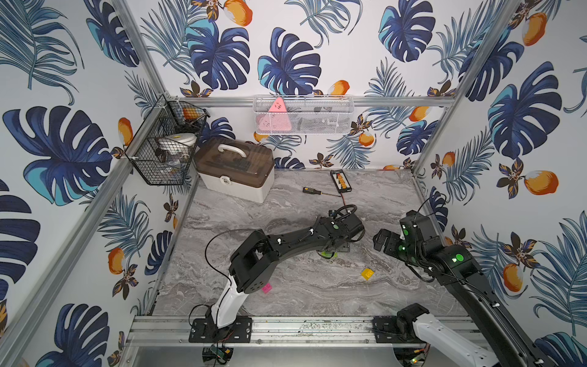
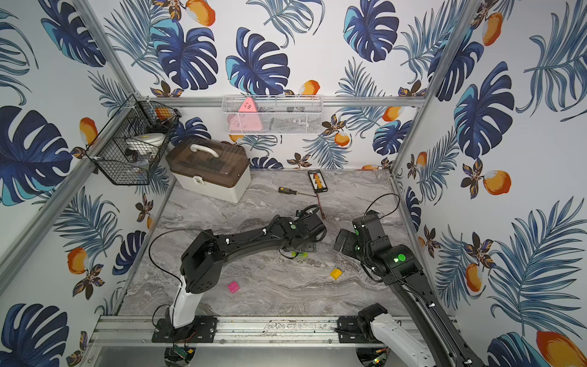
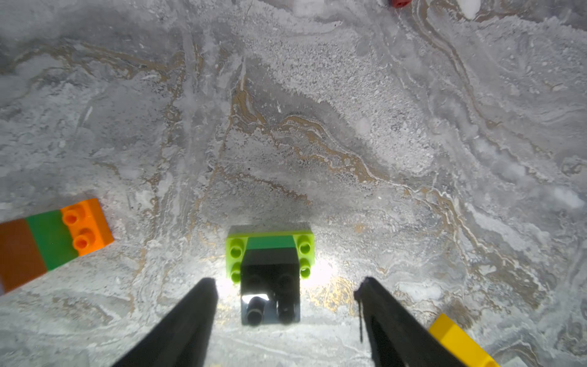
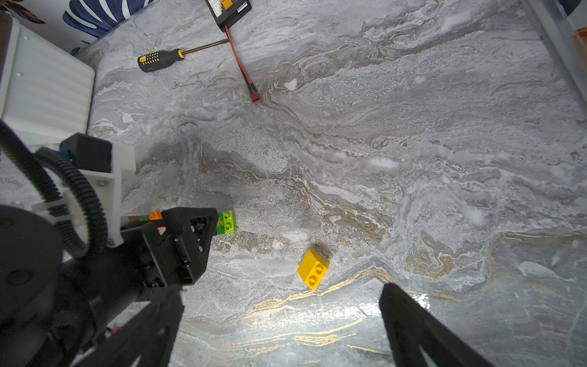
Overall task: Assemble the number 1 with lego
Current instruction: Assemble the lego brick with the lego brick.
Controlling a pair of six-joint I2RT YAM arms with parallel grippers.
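Observation:
In the left wrist view a black brick (image 3: pixel 270 276) sits on a green brick (image 3: pixel 270 243), which sits on a longer lime brick (image 3: pixel 235 254). My left gripper (image 3: pixel 287 284) is open, and the black brick stands between the fingers with a gap on each side. An orange, green and brown stack (image 3: pixel 54 238) stands upright nearby. The top views show only a lime edge (image 1: pixel 328 254) under the left wrist. A yellow brick (image 1: pixel 367 274) and a pink brick (image 1: pixel 266 288) lie loose. My right gripper (image 4: pixel 282 298) is open and empty, near the yellow brick (image 4: pixel 313 269).
A screwdriver (image 1: pixel 313 190) and a black-and-orange connector board (image 1: pixel 340 181) with a red lead (image 4: pixel 241 63) lie at the back. A white case with a brown lid (image 1: pixel 235 171) stands at the back left. Wire baskets hang on the walls.

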